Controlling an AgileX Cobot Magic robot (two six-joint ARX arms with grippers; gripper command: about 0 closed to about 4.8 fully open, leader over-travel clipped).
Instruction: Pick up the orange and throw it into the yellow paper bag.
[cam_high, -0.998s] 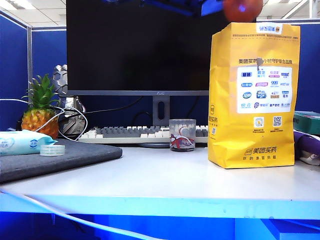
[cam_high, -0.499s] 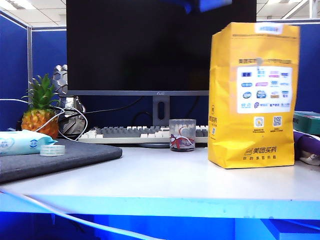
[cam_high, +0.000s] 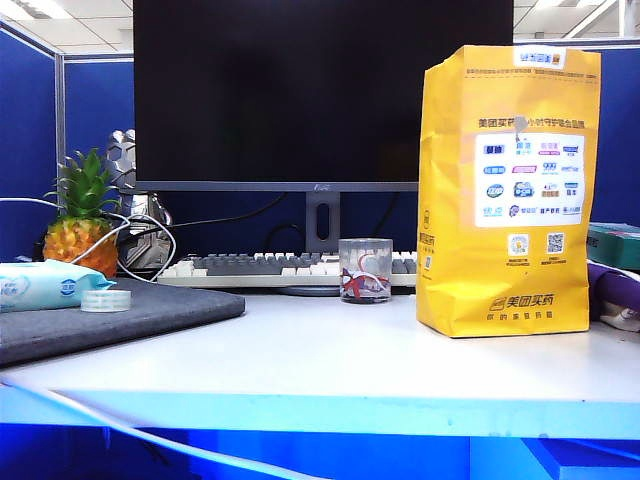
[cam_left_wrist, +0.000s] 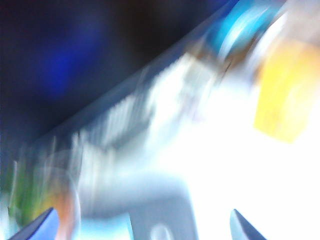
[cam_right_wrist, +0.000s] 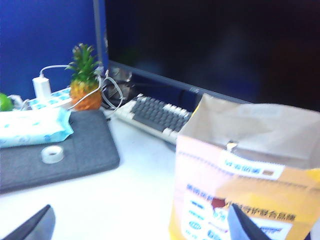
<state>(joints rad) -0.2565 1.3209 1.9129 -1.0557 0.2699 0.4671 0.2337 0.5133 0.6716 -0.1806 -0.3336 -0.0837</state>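
Observation:
The yellow paper bag (cam_high: 505, 190) stands upright on the right of the white desk, its top open. The orange is out of view now. The right wrist view looks down on the bag (cam_right_wrist: 250, 165) and its open mouth, where only bare paper shows. My right gripper (cam_right_wrist: 140, 227) is open, hovering in front of and above the bag with nothing between its fingers. The left wrist view is heavily blurred; my left gripper (cam_left_wrist: 142, 230) is open and empty, with the bag (cam_left_wrist: 282, 95) a yellow smear far off. Neither gripper appears in the exterior view.
A small glass cup (cam_high: 364, 270) stands just left of the bag, in front of a keyboard (cam_high: 250, 265) and a large dark monitor (cam_high: 320, 90). At the left are a pineapple (cam_high: 80, 215), cables, a grey mat (cam_high: 100, 315), a tape roll (cam_high: 105, 300) and a wipes pack (cam_high: 40, 285).
A second ago a gripper held the orange just above the bag's mouth. Half a second ago only the gripper showed there. Now both are gone from the exterior view.

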